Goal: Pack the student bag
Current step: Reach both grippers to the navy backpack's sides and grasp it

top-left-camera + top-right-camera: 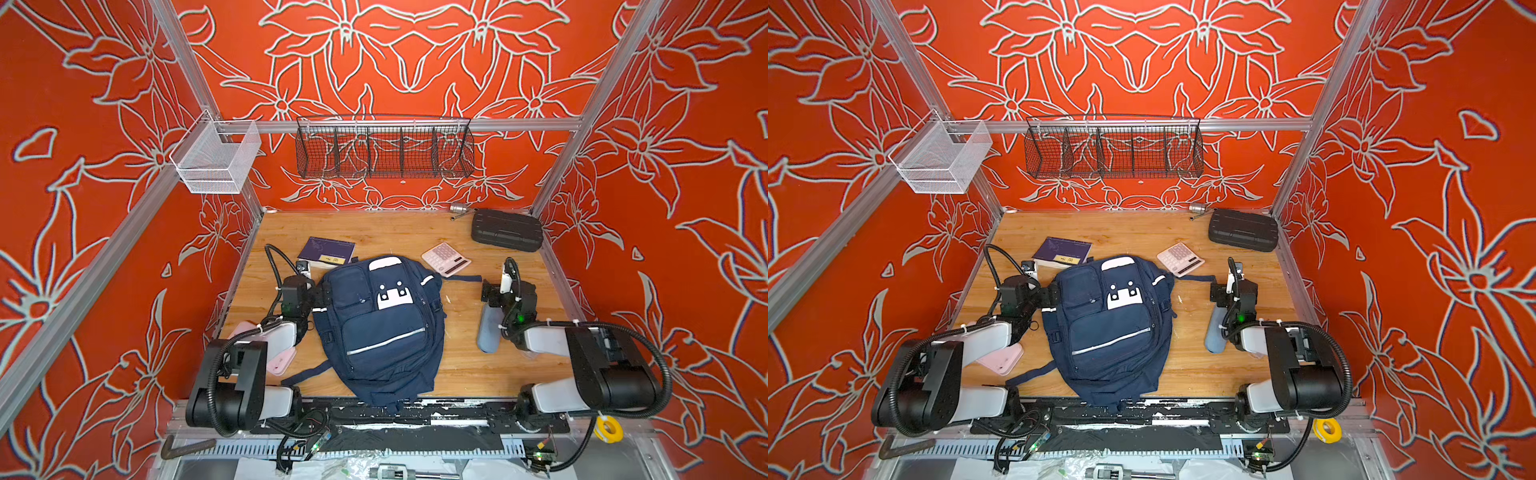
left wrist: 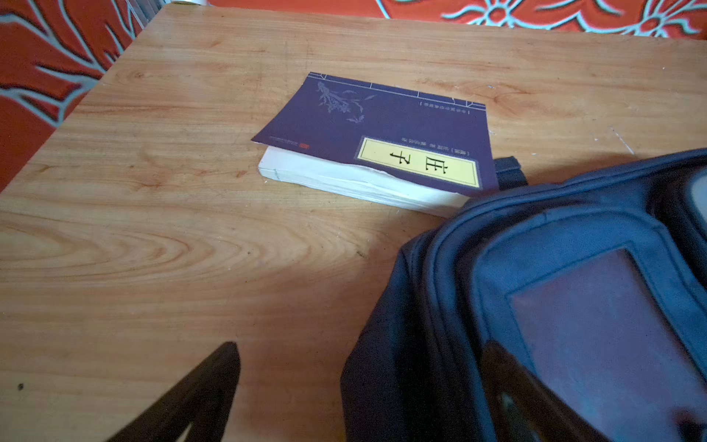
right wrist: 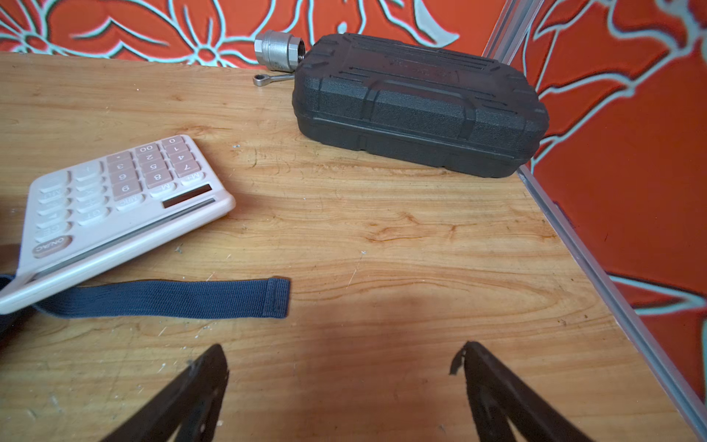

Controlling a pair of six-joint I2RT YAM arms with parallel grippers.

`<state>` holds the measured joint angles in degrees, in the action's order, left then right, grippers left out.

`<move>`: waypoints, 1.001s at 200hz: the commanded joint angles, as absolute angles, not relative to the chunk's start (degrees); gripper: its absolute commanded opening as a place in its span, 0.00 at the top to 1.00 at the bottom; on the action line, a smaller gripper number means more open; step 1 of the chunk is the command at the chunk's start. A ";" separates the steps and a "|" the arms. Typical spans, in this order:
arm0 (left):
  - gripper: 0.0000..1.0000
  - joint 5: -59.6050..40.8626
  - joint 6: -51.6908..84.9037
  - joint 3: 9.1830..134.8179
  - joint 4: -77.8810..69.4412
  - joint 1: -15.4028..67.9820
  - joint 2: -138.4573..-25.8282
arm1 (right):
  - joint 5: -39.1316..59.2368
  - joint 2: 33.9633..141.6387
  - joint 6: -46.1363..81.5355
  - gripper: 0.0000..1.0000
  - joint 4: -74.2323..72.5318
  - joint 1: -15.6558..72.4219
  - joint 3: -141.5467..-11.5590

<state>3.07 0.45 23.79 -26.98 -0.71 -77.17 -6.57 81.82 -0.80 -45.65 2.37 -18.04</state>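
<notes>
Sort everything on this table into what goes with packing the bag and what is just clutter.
For the job, likely: bag, book, calculator, pink case, grey-blue item.
Lying about: black case, metal fitting, wrench.

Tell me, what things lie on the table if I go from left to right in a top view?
pink case → book → bag → calculator → black case
</notes>
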 commanded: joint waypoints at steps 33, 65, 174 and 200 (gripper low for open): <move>0.03 2.64 0.70 23.99 -27.20 -0.81 -77.28 | -6.86 81.04 -0.26 0.03 -45.66 2.64 -18.67; 0.03 2.64 0.70 23.98 -27.26 -0.86 -77.26 | -6.86 81.08 -0.22 0.03 -45.57 2.63 -18.72; 0.03 3.67 0.79 23.78 -27.55 -0.45 -77.18 | -6.90 81.03 -0.26 0.03 -45.62 2.64 -18.63; 0.03 4.31 0.79 23.60 -27.79 -0.18 -77.10 | -6.89 80.98 -0.25 0.05 -45.66 2.60 -18.57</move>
<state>3.51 0.45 23.79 -27.03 -0.58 -77.17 -6.57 81.82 -0.80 -45.65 2.37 -18.04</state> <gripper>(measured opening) 0.972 0.952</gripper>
